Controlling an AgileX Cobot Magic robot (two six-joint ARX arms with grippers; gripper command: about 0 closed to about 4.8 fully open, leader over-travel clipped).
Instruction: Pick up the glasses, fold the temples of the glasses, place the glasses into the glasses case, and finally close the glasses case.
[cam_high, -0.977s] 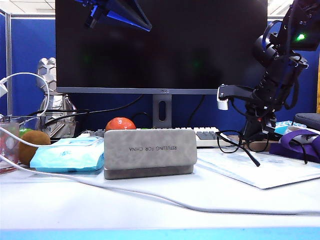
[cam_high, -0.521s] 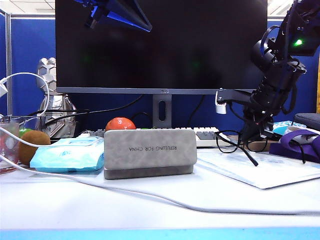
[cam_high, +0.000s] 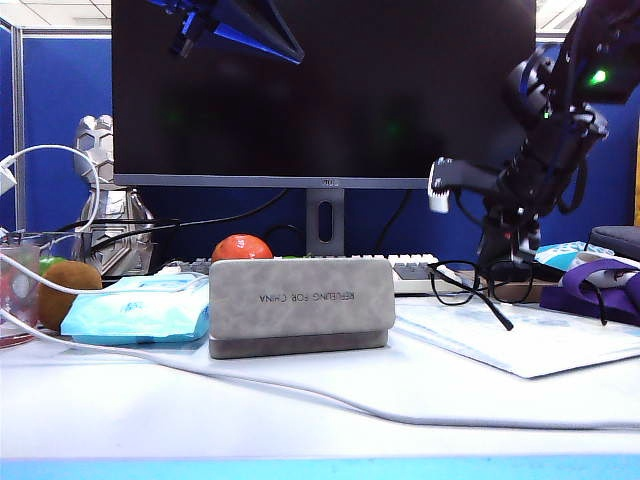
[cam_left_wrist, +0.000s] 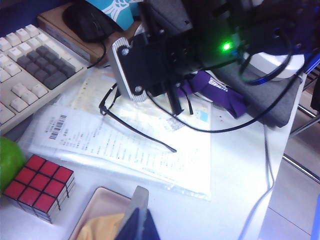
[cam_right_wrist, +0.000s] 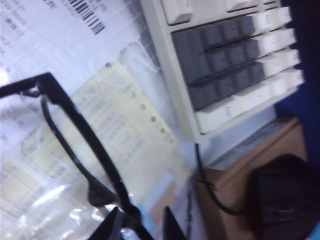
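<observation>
The black glasses (cam_high: 468, 283) sit on the papers at the right, one temple (cam_high: 502, 314) sticking out unfolded towards the front. My right gripper (cam_high: 505, 256) hangs right over them. In the right wrist view its jaws (cam_right_wrist: 142, 227) stand apart with a black part of the frame (cam_right_wrist: 65, 122) running between them, close to one finger. The grey glasses case (cam_high: 300, 305) stands mid-table, lettered face to the camera. My left gripper (cam_high: 245, 28) hovers high up, shut and empty (cam_left_wrist: 140, 222), above a tan-lined hollow with a yellow cloth (cam_left_wrist: 102, 220), apparently the case's open inside.
A keyboard (cam_high: 410, 270) and monitor (cam_high: 320, 90) stand behind. A light-blue wipes pack (cam_high: 135, 310), a kiwi (cam_high: 65, 290) and an orange fruit (cam_high: 240, 248) lie at the left. A white cable (cam_high: 300, 390) crosses the front. A Rubik's cube (cam_left_wrist: 40, 185) sits beside the case; purple strap (cam_high: 600, 290) at right.
My right wrist has tipped up a little above the glasses, which stay on the papers. The left arm has not moved.
</observation>
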